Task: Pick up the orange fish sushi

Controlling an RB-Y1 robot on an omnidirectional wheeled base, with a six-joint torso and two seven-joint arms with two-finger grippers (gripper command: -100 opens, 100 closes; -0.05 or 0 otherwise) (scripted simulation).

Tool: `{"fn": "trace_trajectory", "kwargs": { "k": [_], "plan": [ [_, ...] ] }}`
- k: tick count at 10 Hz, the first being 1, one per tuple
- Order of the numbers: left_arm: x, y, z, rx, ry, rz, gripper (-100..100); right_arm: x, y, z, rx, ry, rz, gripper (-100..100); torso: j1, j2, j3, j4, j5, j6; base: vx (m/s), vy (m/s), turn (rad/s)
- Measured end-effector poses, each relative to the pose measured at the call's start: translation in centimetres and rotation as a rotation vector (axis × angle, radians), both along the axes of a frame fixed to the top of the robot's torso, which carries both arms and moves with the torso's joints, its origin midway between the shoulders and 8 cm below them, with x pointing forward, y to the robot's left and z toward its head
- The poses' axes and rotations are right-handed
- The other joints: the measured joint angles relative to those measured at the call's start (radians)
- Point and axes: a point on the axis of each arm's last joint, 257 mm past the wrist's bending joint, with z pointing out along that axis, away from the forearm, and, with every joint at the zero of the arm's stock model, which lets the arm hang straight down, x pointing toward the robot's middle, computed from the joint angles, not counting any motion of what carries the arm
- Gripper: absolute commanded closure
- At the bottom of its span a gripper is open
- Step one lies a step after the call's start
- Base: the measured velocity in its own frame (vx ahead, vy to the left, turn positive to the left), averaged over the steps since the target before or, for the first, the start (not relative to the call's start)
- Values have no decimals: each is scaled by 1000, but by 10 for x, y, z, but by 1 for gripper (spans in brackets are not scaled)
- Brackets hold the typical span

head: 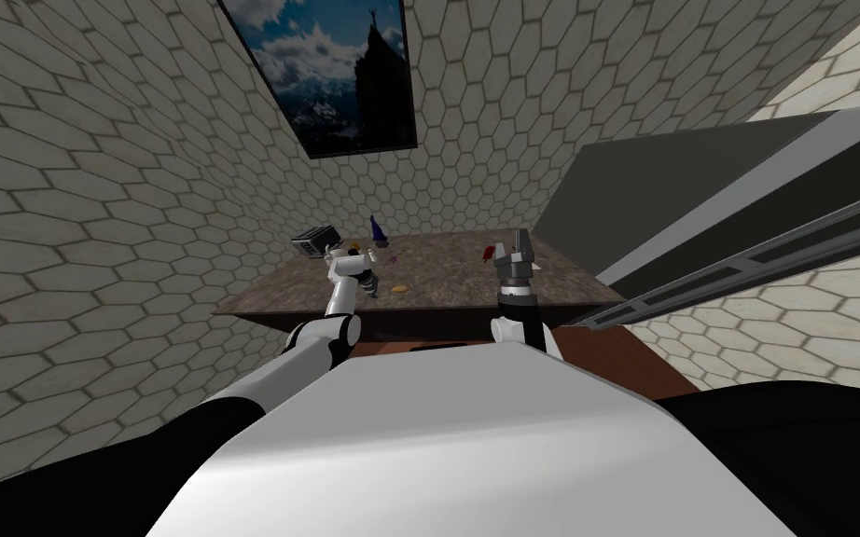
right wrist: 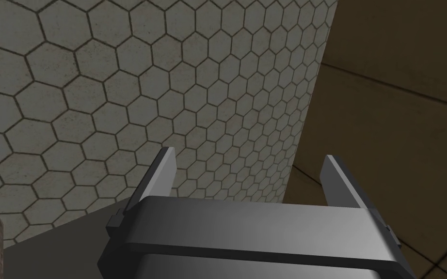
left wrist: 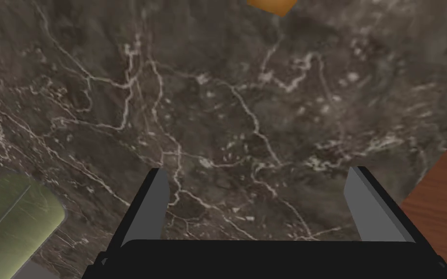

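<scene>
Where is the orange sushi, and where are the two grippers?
sushi point(head: 400, 288): head view, middle of its orange top.
left gripper point(left wrist: 259, 169): left wrist view, midway between its fingertips.
right gripper point(right wrist: 248, 153): right wrist view, midway between its fingertips.

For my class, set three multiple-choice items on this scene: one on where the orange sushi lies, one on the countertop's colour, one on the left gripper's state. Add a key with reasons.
1. Where is the orange sushi relative to the left gripper?
A. Between its fingers
B. Ahead of its fingertips, untouched
C. Under its dark body

2. What colour is the countertop?
A. Plain white
B. Blue
C. Dark brown with pale veins

3. The left gripper's fingers are:
A. Open, nothing between them
B. Shut on the sushi
C. Shut, empty

Key:
1 B, it lies beyond the fingertips.
2 C, veined brown stone shows.
3 A, the fingers stand wide apart over bare stone.
</scene>
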Motion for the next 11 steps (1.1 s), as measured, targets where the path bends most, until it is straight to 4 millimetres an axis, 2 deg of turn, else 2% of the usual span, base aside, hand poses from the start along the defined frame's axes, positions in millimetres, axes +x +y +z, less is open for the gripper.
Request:
{"fn": "trace_trajectory", "kwargs": {
  "k": [4, 6, 7, 8, 11],
  "plan": [
    [-21, -10, -4, -46, 110, -11, -100, 0, 0, 0, 0, 0, 0, 0, -1, 0, 0, 0, 0, 0, 31, -136, -88],
    [-29, -15, -4, -67, 156, -17, -100, 0, 0, 0, 0, 0, 0, 0, 2, 0, 0, 0, 0, -1, 39, -75, -24],
    [-30, -15, -4, -68, 159, -18, 0, 0, 0, 0, 0, 0, 0, 0, 6, 1, 0, 0, 1, -1, 4, -10, 1],
    [-30, -15, -4, -68, 159, -18, -100, 0, 0, 0, 0, 0, 0, 0, 9, 2, 1, 0, 2, -1, 12, 2, -7],
    [-34, -17, -22, -70, 162, -17, -100, 0, 0, 0, 0, 0, 0, 0, 11, 2, 1, 0, 3, -1, 12, 9, -4]
  ]
}}
